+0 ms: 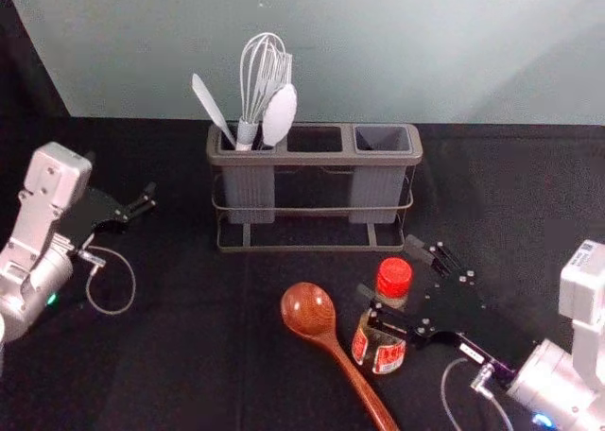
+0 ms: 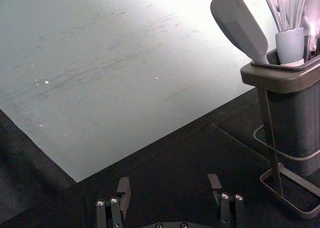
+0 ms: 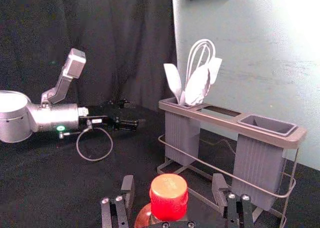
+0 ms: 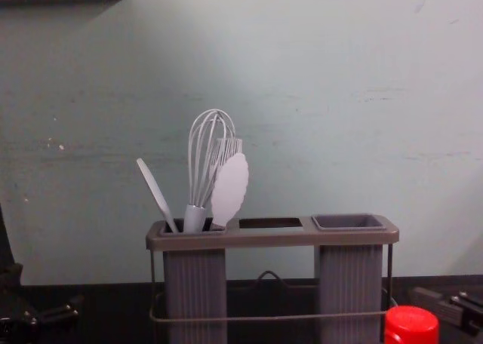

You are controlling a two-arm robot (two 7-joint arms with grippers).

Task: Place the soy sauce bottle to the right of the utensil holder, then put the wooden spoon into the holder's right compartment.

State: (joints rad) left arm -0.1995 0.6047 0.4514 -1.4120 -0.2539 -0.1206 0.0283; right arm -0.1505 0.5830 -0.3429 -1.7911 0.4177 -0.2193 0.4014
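Note:
My right gripper [image 1: 388, 267] is around the soy sauce bottle [image 1: 394, 278], open, one finger on either side of its red cap. In the right wrist view the red cap [image 3: 169, 197] stands between the spread fingertips of the right gripper [image 3: 173, 179], with gaps showing. The wooden spoon [image 1: 308, 310] lies left of the bottle, bowl toward the utensil holder [image 1: 321, 157]. The holder's right compartment [image 1: 383, 140] is empty; its left one holds white utensils. Parked at the left is my left gripper [image 1: 148, 200]; the left wrist view shows that left gripper [image 2: 169, 181] open.
A whisk [image 4: 202, 159] and other white utensils rise above the holder's left side. Behind the holder stands a pale wall [image 4: 302, 95]. Black cloth [image 1: 180, 355] covers the table, with bare room to the holder's right and in front of the left arm.

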